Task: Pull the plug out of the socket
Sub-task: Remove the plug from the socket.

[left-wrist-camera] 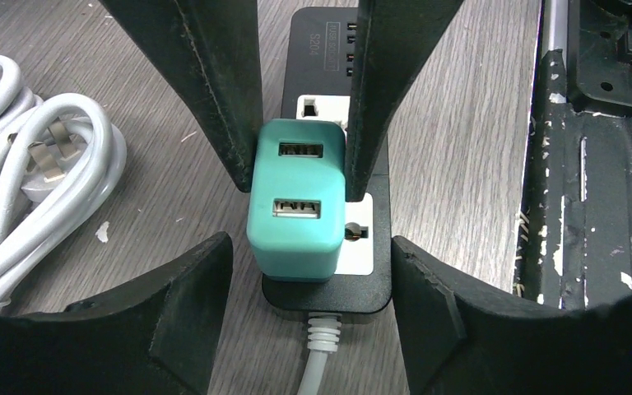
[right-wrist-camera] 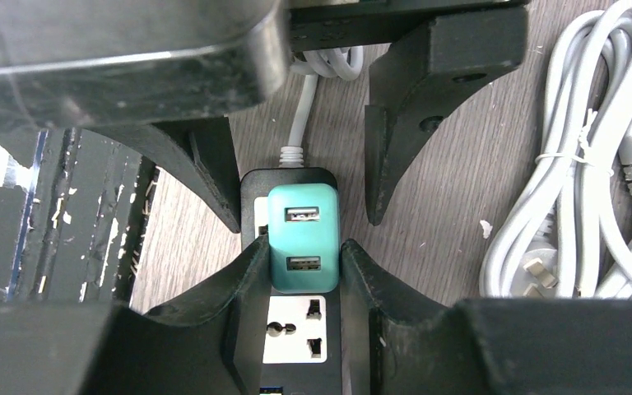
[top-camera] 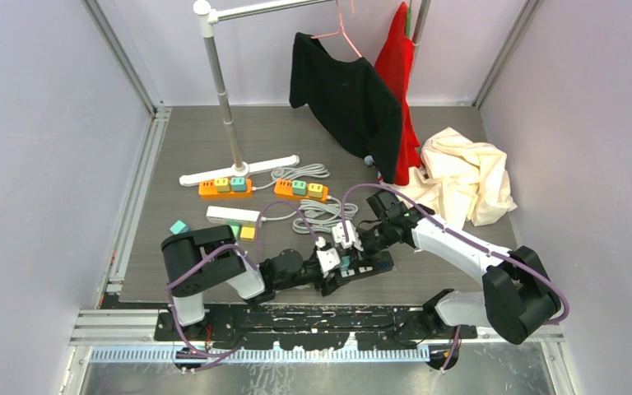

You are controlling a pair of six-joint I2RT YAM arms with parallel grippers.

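Note:
A teal two-port USB plug (left-wrist-camera: 296, 206) sits in the white socket (left-wrist-camera: 360, 239) at the cable end of a black power strip (top-camera: 372, 267). My right gripper (right-wrist-camera: 303, 257) is shut on the plug, one finger pressed to each side. In the left wrist view those fingers (left-wrist-camera: 214, 90) reach down from the top. My left gripper (left-wrist-camera: 311, 247) is open. It straddles the strip's end, and its fingers (left-wrist-camera: 202, 304) stand on either side of the strip. In the top view both grippers meet over the plug (top-camera: 345, 264).
Coiled white cables (right-wrist-camera: 576, 164) lie beside the strip. Two orange power strips (top-camera: 225, 188), (top-camera: 300, 190) and a white one (top-camera: 232, 215) lie farther back. A garment rack pole (top-camera: 229, 123), hanging black and red clothes and a cream cloth (top-camera: 465, 173) are behind. A metal rail (left-wrist-camera: 592, 206) borders the table's near edge.

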